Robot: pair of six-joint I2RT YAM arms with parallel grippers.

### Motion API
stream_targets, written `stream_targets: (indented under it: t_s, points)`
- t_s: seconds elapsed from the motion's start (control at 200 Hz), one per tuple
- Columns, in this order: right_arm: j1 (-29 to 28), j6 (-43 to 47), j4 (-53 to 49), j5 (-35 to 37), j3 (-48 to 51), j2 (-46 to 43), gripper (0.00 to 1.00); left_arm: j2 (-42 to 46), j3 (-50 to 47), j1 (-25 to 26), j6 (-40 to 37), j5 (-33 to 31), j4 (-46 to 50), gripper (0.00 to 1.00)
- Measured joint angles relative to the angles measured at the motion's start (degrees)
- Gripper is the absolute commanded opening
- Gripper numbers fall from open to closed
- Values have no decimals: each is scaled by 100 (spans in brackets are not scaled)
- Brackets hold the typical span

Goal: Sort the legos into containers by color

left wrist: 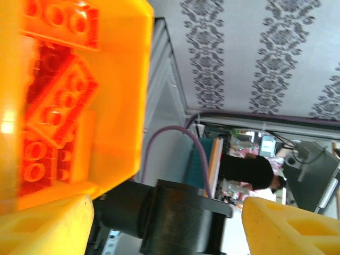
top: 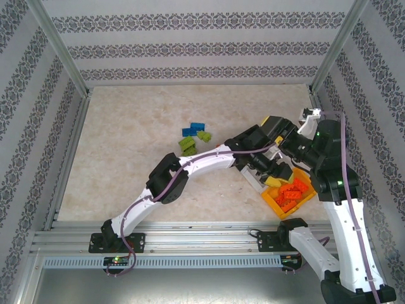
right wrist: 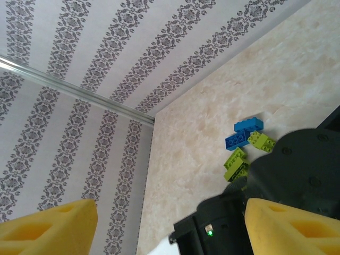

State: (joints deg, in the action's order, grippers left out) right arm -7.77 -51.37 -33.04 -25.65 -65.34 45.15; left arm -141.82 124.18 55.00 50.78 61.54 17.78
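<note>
Marble tabletop (top: 126, 139); orange-yellow bin (top: 272, 203) with red legos (top: 292, 193); both arms' jaws wide apart, empty

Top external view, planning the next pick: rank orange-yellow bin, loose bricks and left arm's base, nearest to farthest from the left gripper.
1. orange-yellow bin, right beside the left gripper.
2. loose bricks, mid-table, farther left.
3. left arm's base, near-left edge.
</note>
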Motion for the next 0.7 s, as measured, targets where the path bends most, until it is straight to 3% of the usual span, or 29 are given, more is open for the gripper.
stream_targets:
  t_s: [0.155,0.325,0.525,0.699]
  points:
    - [0,-103,118,39,98,101,74,101,-107,-420,-466,-426,822,74]
    - [-87,-256,540,66,114,702,73,946,-1058,-1064,-776,-699,1266,74]
    - [-411,-293,962,76,-127,1847,73,2098,-2389,-1797,-984,-892,1394,74]
    - [-426,-175,741,216,-828,2555,73,2638,-3182,-2098,-1012,-927,1307,74]
